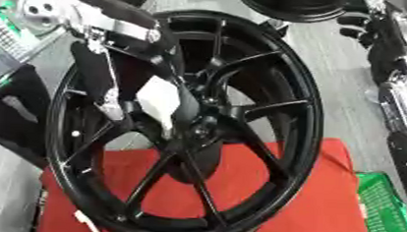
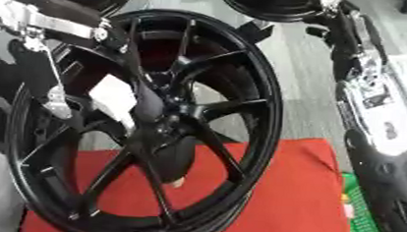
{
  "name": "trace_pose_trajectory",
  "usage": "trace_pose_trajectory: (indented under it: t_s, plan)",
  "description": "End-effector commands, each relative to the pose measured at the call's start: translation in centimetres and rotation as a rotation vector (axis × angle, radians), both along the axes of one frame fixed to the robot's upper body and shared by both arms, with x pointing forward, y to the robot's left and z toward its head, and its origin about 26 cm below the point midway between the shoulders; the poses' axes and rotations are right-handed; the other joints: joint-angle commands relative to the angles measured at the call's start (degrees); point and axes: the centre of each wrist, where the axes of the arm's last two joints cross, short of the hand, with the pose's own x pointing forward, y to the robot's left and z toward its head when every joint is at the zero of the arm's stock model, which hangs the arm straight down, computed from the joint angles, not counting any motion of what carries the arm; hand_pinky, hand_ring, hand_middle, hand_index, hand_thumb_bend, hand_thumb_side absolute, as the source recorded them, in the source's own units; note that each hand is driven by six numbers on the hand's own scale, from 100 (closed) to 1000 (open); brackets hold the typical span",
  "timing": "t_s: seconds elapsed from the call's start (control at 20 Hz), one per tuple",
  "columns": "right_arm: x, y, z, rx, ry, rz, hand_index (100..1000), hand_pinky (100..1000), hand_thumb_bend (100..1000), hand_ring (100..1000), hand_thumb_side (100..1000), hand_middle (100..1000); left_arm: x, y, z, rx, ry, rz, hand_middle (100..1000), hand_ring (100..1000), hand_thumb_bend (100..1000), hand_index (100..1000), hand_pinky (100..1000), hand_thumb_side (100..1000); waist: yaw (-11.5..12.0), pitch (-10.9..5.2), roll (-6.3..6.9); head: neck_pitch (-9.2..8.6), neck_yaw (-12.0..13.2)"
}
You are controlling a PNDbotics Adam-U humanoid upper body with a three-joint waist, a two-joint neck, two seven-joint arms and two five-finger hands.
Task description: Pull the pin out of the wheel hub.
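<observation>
The left hand reaches in from the upper left of the frame to the centre of the black wheel hub, its fingers curled around something there; the pin itself cannot be made out. The wheel lies face up at mid-frame on a red cloth. The right arm runs down the right edge; its fingers cannot be told.

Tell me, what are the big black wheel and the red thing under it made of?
The wheel looks like metal painted glossy black: light glints along its rim and thin stiff spokes. The red mat looks like soft, dull cloth or felt, with no shine, though I can't be sure.
</observation>
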Motion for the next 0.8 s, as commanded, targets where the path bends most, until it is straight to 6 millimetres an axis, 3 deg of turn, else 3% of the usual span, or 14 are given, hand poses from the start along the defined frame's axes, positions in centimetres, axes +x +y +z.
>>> trace_pose_trajectory:
  t_s: [0.05,0.5,0.8]
  plan:
    - [-0.09,-0.06,1.02,-0.017,-0.03,0.003,740,799,100,752,744,724,-0.05,0.2,1.05,-0.007,-0.035,0.011,806,868,661,818,844,100,-0.07,-1.14,-0.29,-0.77,0.21]
    - [-0.09,-0.06,1.13,-0.015,-0.035,0.003,740,799,100,753,742,724,-0.27,0.07,1.12,-0.012,-0.044,0.017,640,733,536,674,744,100,-0.13,-1.1,-0.32,-0.7,0.29]
    - [-0.09,-0.04,1.21,-0.013,-0.038,0.004,741,799,100,754,742,725,-0.56,0.02,0.98,-0.014,-0.045,0.016,575,672,518,616,698,100,-0.19,-0.99,-0.36,-0.65,0.29]
